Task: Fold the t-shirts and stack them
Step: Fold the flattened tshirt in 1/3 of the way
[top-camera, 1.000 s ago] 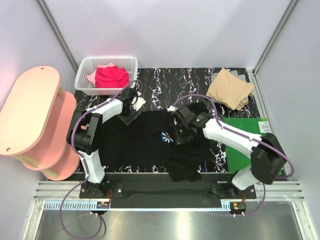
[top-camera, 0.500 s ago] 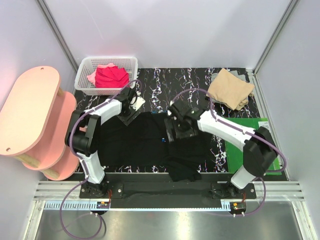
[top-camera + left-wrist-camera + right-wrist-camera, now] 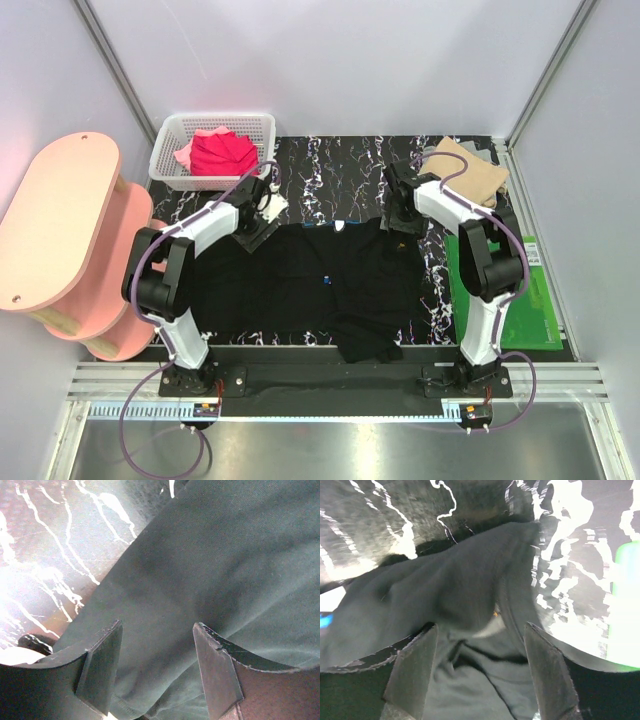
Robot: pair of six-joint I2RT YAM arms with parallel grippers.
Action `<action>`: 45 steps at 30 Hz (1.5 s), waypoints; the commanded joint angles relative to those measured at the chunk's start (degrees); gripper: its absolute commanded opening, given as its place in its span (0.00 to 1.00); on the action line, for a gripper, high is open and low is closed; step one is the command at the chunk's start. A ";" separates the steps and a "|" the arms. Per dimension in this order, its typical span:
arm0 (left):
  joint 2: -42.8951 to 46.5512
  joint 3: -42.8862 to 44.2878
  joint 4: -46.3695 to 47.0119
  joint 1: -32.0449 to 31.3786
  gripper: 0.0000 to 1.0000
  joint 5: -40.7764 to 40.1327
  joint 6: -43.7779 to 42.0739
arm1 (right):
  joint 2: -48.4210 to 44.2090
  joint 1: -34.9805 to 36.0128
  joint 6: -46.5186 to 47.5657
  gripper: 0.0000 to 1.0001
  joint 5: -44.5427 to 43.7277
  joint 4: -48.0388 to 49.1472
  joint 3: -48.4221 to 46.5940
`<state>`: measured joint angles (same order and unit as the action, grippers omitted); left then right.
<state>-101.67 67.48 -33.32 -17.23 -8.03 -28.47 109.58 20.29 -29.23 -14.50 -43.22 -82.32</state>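
The left gripper [image 3: 157, 635] is seen spread apart, nothing pinched, over the far left corner of the black t-shirt [image 3: 300, 280]. The right gripper [image 3: 480, 630] is spread too, over the far right corner. The shirt is laid flat on the table [image 3: 330, 170], bunched at its far edge.

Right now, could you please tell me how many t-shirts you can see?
4: black t-shirt spread mid-table, tan t-shirt far right, red t-shirt and pink t-shirt in the basket; more may hide beneath.

White walls [image 3: 350, 60], pink shelf [image 3: 60, 220], marbled tabletop [image 3: 340, 170]
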 commanded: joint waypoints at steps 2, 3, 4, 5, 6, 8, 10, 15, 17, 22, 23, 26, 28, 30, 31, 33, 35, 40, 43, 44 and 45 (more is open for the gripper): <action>3.58 -1.47 0.63 0.01 0.63 -0.49 -0.71 | 4.50 -0.60 -1.53 0.72 2.81 3.32 -5.82; 3.67 -1.48 0.63 0.01 0.63 -0.58 -0.62 | 5.11 -0.87 -1.27 0.70 2.73 3.23 -7.31; 3.84 -1.65 0.63 0.01 0.64 -0.49 -0.62 | 5.90 -1.39 -1.26 0.67 2.64 3.41 -8.02; 3.85 -1.91 0.63 -0.08 0.64 -0.49 -0.54 | 6.34 -1.75 -1.09 0.56 2.38 3.49 -8.55; 3.85 -2.00 0.63 0.01 0.63 -0.23 -0.45 | 6.61 -1.92 -0.65 0.49 2.29 3.41 -9.69; 3.85 -2.70 0.80 0.01 0.63 -0.05 -0.36 | 7.14 -2.01 -0.21 0.22 0.89 3.41 -11.01; 3.76 -3.06 0.89 0.01 0.63 0.03 -0.45 | 7.49 -2.10 0.67 0.11 0.00 3.41 -11.63; 3.76 -3.50 1.15 0.01 0.63 -0.41 -0.97 | 7.14 -2.89 1.81 0.00 -1.58 3.32 -11.46; 3.85 -3.32 1.07 0.01 0.63 -0.41 -0.97 | 6.96 -3.07 2.07 0.00 -2.37 3.32 -11.11; 3.85 -3.50 1.07 0.01 0.63 -0.49 -1.15 | 7.49 -3.07 4.71 0.15 -12.36 -0.45 -12.50; 3.85 -3.50 1.07 -0.08 0.63 -0.49 -1.15 | 8.36 -3.15 5.15 0.19 -13.70 -1.59 -12.68; 3.85 -3.59 1.07 0.01 0.63 -0.49 -1.24 | 10.99 -4.03 5.15 0.49 -15.73 -3.96 -14.26; 4.02 -3.76 1.07 0.01 0.63 -0.58 -1.33 | 12.49 -4.39 4.89 0.79 -16.61 -5.29 -16.01; 4.37 -4.11 1.15 0.01 0.63 -0.84 -1.68 | 14.34 -4.56 4.54 0.96 -17.49 -7.22 -17.34; 4.46 -4.38 1.07 0.01 0.63 -1.02 -1.94 | 14.78 -4.65 4.62 1.00 -17.14 -7.84 -18.47; 4.55 -4.55 1.24 0.18 0.63 -1.28 -2.03 | 14.70 -4.56 3.92 1.00 -17.40 -9.59 -19.27; 4.37 -4.82 1.50 0.27 0.63 -1.46 -2.12 | 11.99 -4.56 2.35 0.99 -17.67 -11.08 -20.06; 3.85 -4.64 2.12 0.62 0.63 -2.07 -2.29 | 3.46 -1.67 2.42 0.94 -9.36 -9.78 -21.03; 3.32 -2.28 2.03 1.24 0.63 -2.34 -2.12 | 1.52 0.70 0.68 0.93 3.10 -8.12 -22.44; 3.06 -1.49 1.68 1.50 0.63 -2.34 -2.03 | 1.78 2.45 0.15 0.93 5.51 -7.50 -22.53; 2.88 0.35 1.33 2.11 0.63 -2.25 -1.94 | 2.30 3.08 -0.21 0.93 7.89 -6.88 -22.62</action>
<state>-99.81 62.96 -32.93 -16.67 -9.13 -30.11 115.79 18.63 -26.70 -20.10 -52.93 -101.62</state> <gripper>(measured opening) 0.630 0.928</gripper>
